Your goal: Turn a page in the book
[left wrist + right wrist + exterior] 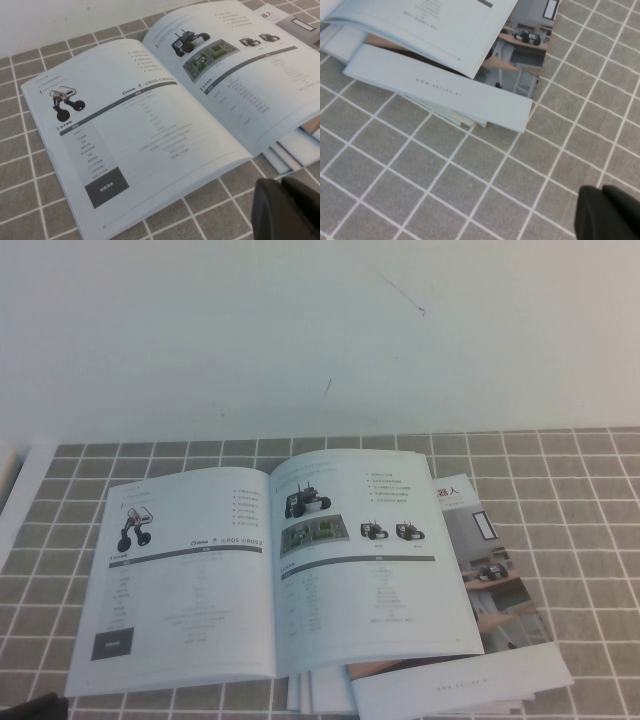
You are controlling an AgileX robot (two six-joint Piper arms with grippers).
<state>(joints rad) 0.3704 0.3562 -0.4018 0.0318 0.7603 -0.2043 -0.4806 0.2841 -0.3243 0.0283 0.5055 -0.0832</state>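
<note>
The book [270, 570] lies open and flat on the grey tiled mat [580, 540]. Its right page [370, 560] shows wheeled-robot photos, a dark header bar and a table. The left page [180, 580] shows one robot photo and a table. The book also shows in the left wrist view [150, 125], and its near right corner in the right wrist view [445, 25]. My left gripper [282, 184] is shut and empty above the mat, off the book's near edge. My right gripper [601, 190] is shut and empty above bare mat, away from the book's right corner.
A brochure with colour room photos [495, 570] lies under the book's right side and also shows in the right wrist view [525, 50]. Loose white sheets [460, 685] stick out under the near right corner. A white wall stands beyond the mat.
</note>
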